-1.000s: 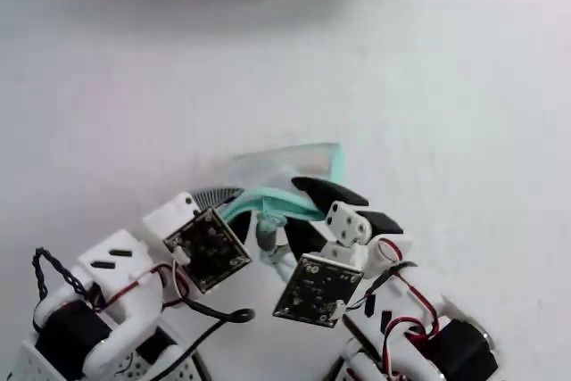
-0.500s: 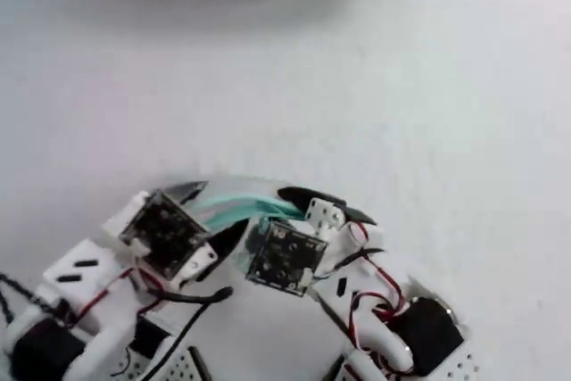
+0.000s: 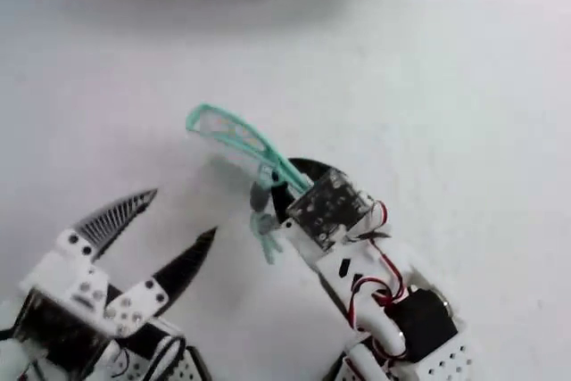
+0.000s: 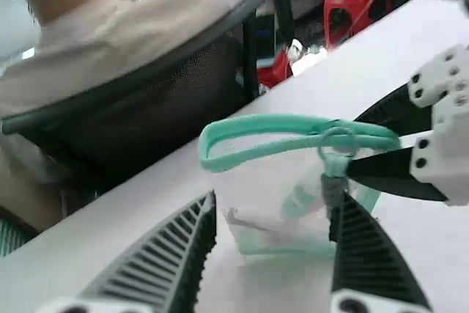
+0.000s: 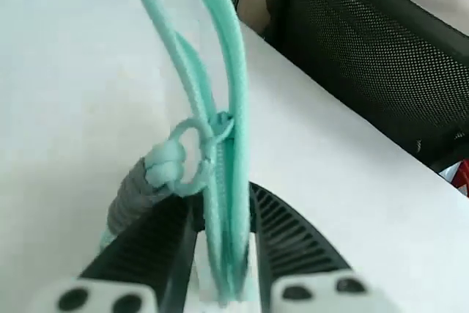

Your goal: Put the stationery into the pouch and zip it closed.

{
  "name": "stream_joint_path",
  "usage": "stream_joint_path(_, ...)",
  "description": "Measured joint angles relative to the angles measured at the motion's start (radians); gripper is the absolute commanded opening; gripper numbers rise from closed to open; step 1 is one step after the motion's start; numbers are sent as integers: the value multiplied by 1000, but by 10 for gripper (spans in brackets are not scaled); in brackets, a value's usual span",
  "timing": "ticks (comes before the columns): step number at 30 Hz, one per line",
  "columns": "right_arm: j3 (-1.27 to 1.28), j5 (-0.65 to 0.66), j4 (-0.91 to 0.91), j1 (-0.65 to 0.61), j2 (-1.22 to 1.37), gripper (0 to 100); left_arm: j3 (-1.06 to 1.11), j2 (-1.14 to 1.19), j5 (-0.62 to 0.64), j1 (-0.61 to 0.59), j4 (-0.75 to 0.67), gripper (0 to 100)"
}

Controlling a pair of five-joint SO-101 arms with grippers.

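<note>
Pinching clear, mint-edged pouch (image 3: 230, 129) in ridged right claw (image 5: 220, 207); left claw (image 3: 182, 213) agape, empty.

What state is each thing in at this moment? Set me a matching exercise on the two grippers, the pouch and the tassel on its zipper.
Things:
1. left gripper
2. right gripper
3. clear plastic pouch with a teal zipper band
4. grey and teal tassel

States:
A. dangles beside the teal band
B. shut on the teal band
C. open, apart from the pouch
D. held by its teal band

Pairs: 1-C, 2-B, 3-D, 4-A
</note>
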Motion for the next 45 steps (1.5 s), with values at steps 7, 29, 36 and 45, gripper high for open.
stream_joint_path(7, 6, -64, -28, 0, 0, 21, 204, -14, 0, 153, -51, 248)
stream_joint_path(29, 51, -66, -46, -2, -18, 22, 868, -305, 89, 167, -575, 248)
stream_joint_path(36, 51, -68, -23, -2, -20, 22, 868, -311, 34, 94, -620, 249)
stream_joint_path(45, 49, -69, -14, -3, -20, 22, 957, -308, 25, 63, -779, 190)
